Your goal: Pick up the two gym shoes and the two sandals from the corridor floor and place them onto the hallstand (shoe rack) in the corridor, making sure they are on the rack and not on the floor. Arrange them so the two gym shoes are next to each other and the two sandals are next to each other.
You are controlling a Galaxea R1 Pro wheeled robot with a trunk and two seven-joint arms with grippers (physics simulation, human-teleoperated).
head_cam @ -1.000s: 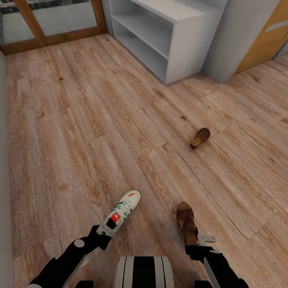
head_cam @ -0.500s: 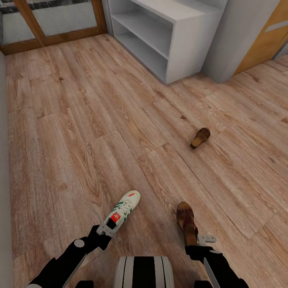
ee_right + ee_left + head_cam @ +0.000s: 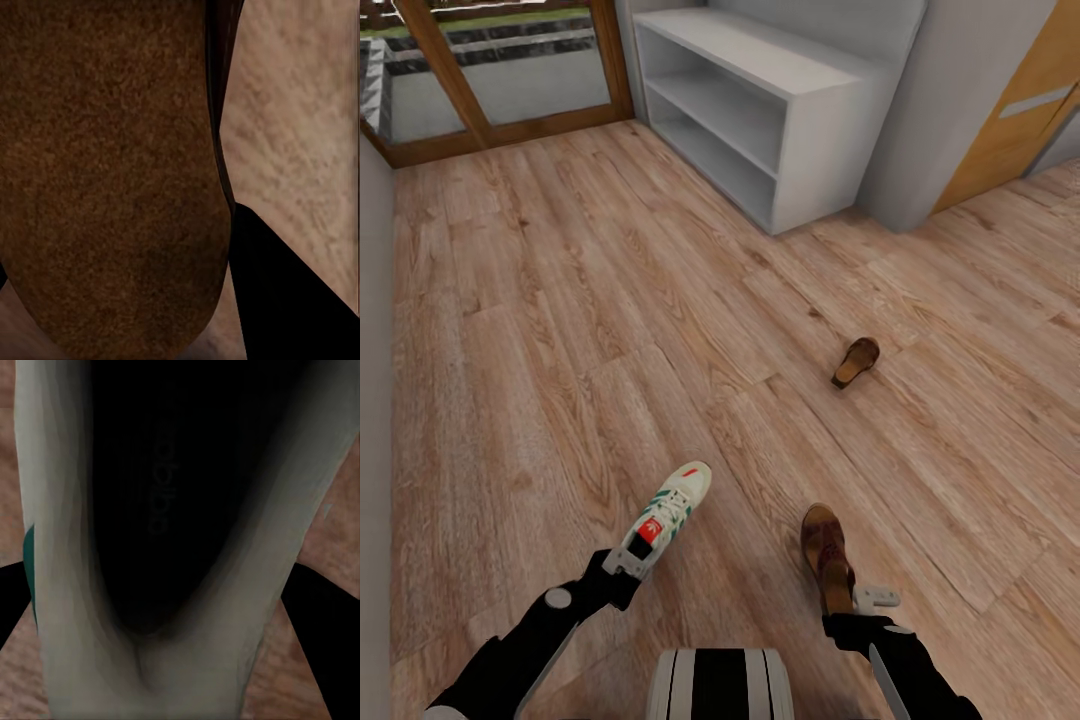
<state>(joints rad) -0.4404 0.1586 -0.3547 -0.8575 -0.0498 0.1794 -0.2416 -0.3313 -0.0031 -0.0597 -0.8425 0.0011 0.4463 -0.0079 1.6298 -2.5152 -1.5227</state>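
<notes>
Both arms reach forward and low from the trunk, elbows bent, each carrying one shoe heel-first with the toe pointing away. The left gripper (image 3: 628, 568) is closed on the heel of a sneaker (image 3: 668, 510), which tilts up and to the right over the floor (image 3: 540, 380). In the left wrist view the sneaker's dark opening (image 3: 161, 510) sits right against the camera, with the black fingers (image 3: 15, 600) showing on either side of it. The right gripper (image 3: 852, 605) grips the heel end of a sandal (image 3: 826, 550), and in the right wrist view its brown footbed (image 3: 112, 172) lies close along one finger (image 3: 292, 300).

The step in hand looks like carrying this mixed pair to the hallstand. To do it well, both grips should be kept firm and the shoes level during the drive, since each is held only by its heel and could swing or slip. I would leave room beside each one when setting it down, so its partner can go next to it.

Farther out, the second sandal (image 3: 856, 361) lies alone on the floor, to the right and well apart from the robot. Beyond it, at the far wall, stands a pale two-tier shelf unit (image 3: 760, 110) with nothing on it, between a glazed wooden door (image 3: 490, 70) and a grey pillar (image 3: 950, 110). Whether this is the hallstand I cannot tell.
</notes>
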